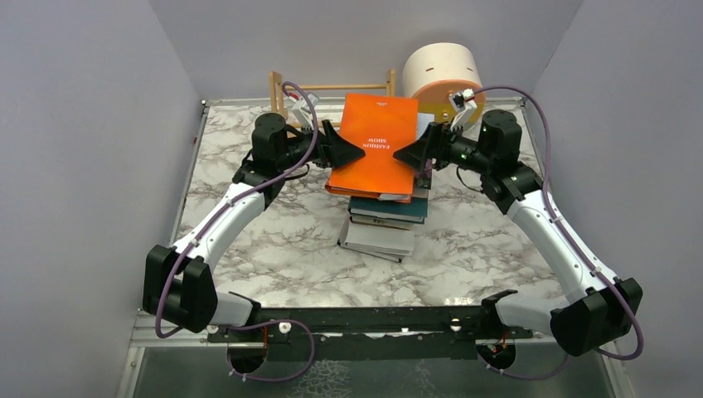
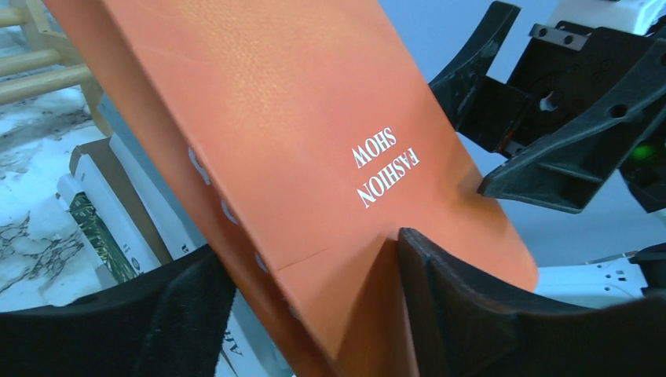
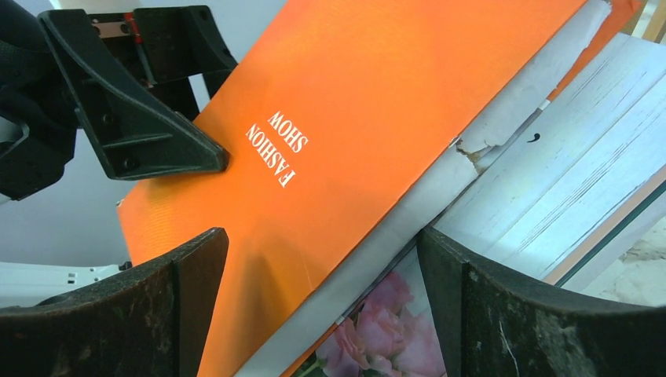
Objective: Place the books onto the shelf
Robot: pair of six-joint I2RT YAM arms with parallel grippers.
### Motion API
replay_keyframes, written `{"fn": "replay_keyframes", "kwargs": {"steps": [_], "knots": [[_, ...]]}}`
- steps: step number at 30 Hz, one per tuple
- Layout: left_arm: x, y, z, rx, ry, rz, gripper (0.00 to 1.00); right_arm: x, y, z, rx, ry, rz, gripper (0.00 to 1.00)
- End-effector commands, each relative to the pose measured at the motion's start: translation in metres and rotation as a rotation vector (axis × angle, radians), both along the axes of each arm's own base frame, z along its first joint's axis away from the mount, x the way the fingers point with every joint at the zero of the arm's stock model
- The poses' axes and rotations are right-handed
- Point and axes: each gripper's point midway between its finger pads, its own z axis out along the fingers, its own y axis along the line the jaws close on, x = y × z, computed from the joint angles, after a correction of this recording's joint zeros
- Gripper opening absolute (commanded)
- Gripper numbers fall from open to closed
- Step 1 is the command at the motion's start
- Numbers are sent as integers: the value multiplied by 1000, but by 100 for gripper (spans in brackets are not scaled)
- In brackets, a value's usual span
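A large orange book point(image 1: 377, 141) titled FASHION SHOW lies tilted on top of a stack of books point(image 1: 381, 228) at mid-table. My left gripper point(image 1: 352, 152) is at its left edge. In the left wrist view the book point(image 2: 298, 118) sits between the fingers of that gripper point(image 2: 308, 251), one on the cover, the other behind the book. My right gripper point(image 1: 406, 155) straddles the right edge. In the right wrist view one finger of it point(image 3: 322, 236) rests on the orange cover point(image 3: 353, 102), and a rose-printed cover point(image 3: 385, 322) shows in the gap before the other finger. The light-wood shelf point(image 1: 332, 87) stands behind.
A round cream and orange drawer unit point(image 1: 439, 66) stands at the back right, close to the right arm. A palm-leaf cover book point(image 2: 98, 232) and white books point(image 3: 565, 165) lie under the orange one. Grey walls close in on three sides of the marble table point(image 1: 249, 249).
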Motion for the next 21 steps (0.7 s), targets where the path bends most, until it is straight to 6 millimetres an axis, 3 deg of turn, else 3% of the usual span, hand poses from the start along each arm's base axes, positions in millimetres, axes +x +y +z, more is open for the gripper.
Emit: {"fn": "replay_keyframes", "kwargs": {"steps": [1,10,17,21], "knots": [[-10,-7,26,-61,-71,-75,58,8,3,2,-12,-8,-4,88],[-12,-2,51,-102,-110,-75,32,17,7,3,-22,-12,7,87],[-16,2,74,-139,-152,-70,0,21,9,10,-17,-30,11,87],[-19,6,87,-161,-176,-59,0,23,7,17,-18,-48,3,88]]}}
